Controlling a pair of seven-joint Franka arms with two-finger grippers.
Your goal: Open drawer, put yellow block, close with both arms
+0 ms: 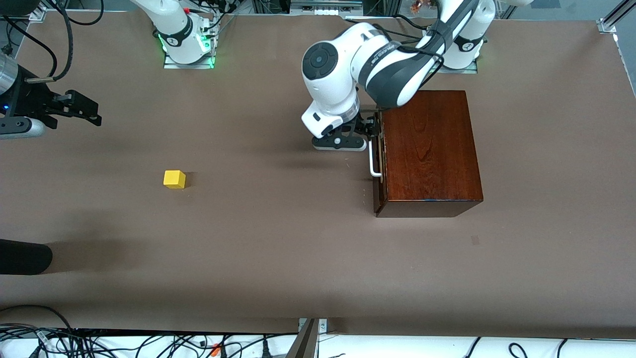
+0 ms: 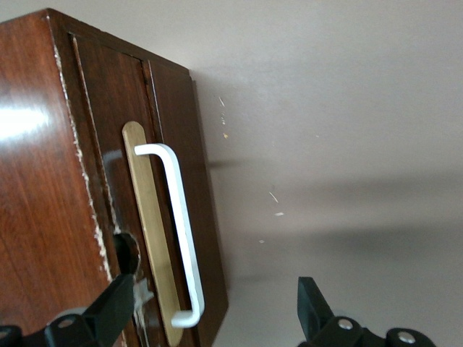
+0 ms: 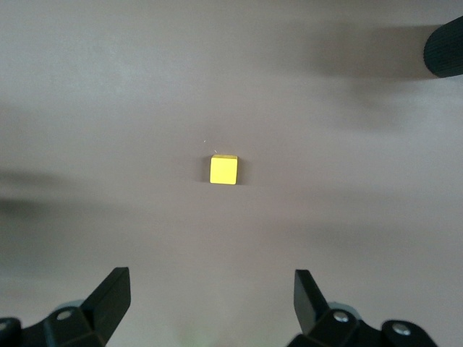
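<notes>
The reddish-brown wooden box stands toward the left arm's end of the table. Its drawer front sits flush and carries a white bar handle. My left gripper is at the handle's end farther from the front camera. In the left wrist view the left gripper is open, with that end of the handle between its fingers, untouched. The yellow block lies on the table toward the right arm's end. My right gripper hangs open and empty over bare table. The right wrist view has the block ahead of the right gripper.
A dark rounded object juts in at the table edge toward the right arm's end, nearer the front camera than the block, and shows in the right wrist view. Cables run along the front edge. Brown tabletop spreads between block and box.
</notes>
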